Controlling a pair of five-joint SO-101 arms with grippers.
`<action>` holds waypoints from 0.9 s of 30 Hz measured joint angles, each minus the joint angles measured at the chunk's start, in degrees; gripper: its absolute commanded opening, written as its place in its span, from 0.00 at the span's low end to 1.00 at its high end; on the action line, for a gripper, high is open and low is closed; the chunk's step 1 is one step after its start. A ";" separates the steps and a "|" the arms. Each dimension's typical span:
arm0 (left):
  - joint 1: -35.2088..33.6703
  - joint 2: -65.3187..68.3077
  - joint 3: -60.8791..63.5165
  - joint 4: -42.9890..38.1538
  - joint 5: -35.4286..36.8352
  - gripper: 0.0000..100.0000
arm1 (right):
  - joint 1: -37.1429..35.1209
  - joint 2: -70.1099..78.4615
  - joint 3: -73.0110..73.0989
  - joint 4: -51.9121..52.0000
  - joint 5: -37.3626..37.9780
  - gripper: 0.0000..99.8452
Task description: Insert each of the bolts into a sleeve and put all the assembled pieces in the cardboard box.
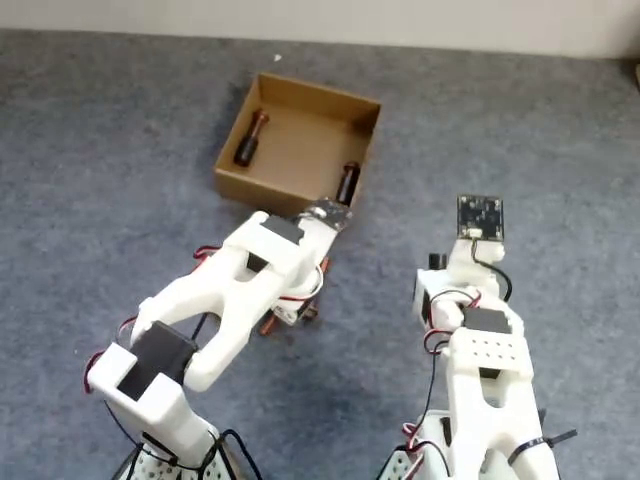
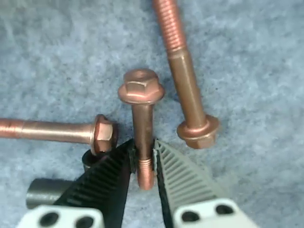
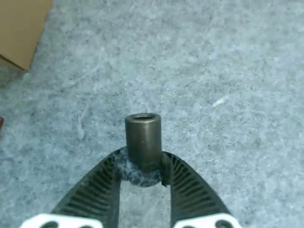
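While my left pincer [image 2: 143,148] was clamped on the shank of a copper-coloured hex-flange metal bolt [image 2: 141,102], I held it just outside the near wall of the open brown cardboard box [image 1: 255,188]. Two more copper bolts lay on the grey felt mat [image 1: 520,120] beside the held one, on that same near side of the box: a long one [image 2: 187,80] on one flank and another [image 2: 57,130] on the other flank. A dark cylindrical metal sleeve [image 2: 45,192] lay by my left fingers there too. My right pincer [image 3: 141,164] was closed on a second dark metal sleeve [image 3: 143,137], bore upward, well off the box's near right corner. Inside the box lay two assembled pieces, one [image 1: 250,138] by its left wall and one [image 1: 348,183] in its near right corner.
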 measured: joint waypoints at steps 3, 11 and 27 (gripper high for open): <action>-0.09 -4.31 4.66 0.00 -2.37 0.00 | 0.00 0.00 0.00 0.00 0.00 0.00; -0.70 -23.38 18.99 -1.67 -6.42 0.09 | 0.00 0.00 0.00 0.00 0.00 0.00; -1.32 -27.43 23.91 -6.86 -9.23 0.19 | 0.00 0.00 0.00 0.00 0.00 0.00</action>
